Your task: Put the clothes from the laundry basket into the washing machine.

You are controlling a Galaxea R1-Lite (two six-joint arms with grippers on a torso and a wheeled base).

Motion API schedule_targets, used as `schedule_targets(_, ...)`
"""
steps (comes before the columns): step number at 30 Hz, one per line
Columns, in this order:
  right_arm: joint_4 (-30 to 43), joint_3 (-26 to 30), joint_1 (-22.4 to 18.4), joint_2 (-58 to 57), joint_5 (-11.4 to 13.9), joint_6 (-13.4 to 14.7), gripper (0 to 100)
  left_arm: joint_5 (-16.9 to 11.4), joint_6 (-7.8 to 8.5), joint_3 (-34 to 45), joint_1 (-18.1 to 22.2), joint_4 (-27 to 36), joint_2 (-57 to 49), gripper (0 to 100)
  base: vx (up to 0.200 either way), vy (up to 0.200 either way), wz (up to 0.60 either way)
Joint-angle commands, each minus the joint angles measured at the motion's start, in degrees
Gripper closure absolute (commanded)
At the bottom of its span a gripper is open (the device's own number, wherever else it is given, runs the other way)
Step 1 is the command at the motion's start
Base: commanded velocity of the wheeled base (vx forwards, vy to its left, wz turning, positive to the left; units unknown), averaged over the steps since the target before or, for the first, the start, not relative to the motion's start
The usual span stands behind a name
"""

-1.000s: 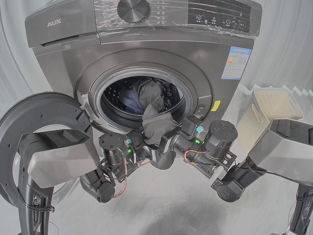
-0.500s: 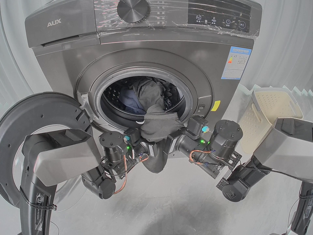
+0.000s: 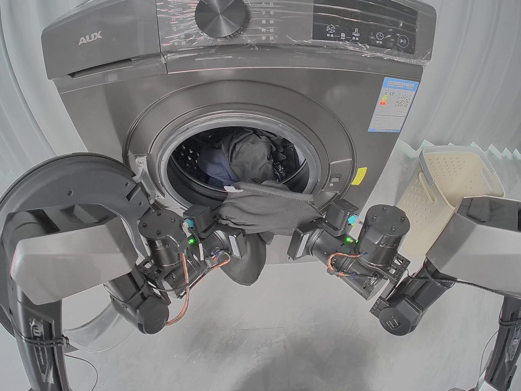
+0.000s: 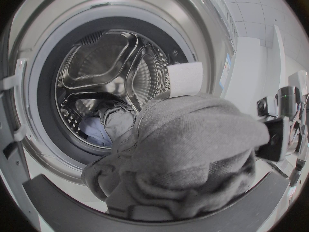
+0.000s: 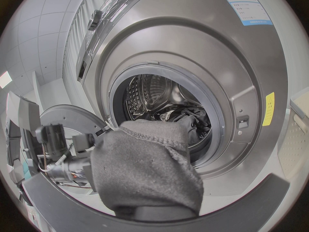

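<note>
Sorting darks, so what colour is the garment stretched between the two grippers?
Dark grey. The garment shows best in the head view.

Grey garment [image 3: 266, 207] drapes over, hides left tool [image 3: 226, 225], right tool [image 3: 308, 226].

Grey garment [image 3: 266, 210] stretched right across six o'clock of the washing machine [image 3: 233, 90] mouth, low entry blocked; clothes pile [image 3: 249, 156] fills the centre; free room at ten o'clock.

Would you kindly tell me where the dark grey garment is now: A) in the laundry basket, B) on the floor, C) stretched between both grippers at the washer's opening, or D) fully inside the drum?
C: the dark grey garment spans from the left gripper to the right gripper before the open drum.
</note>
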Motion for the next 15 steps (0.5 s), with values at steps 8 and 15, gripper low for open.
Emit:
schedule_targets(8,-0.1,-1.0,1.5,3.5,-0.1,0.0,0,-0.5,-1.14,6.3,-2.0,-0.1,-10.3,100,0.000,0.000,0.00)
schedule_targets(15,0.1,8.0,2.7,-1.0,0.5,-1.5,0,-0.5,-1.23,6.4,-1.4,-0.1,-11.3,100,0.000,0.000,0.00)
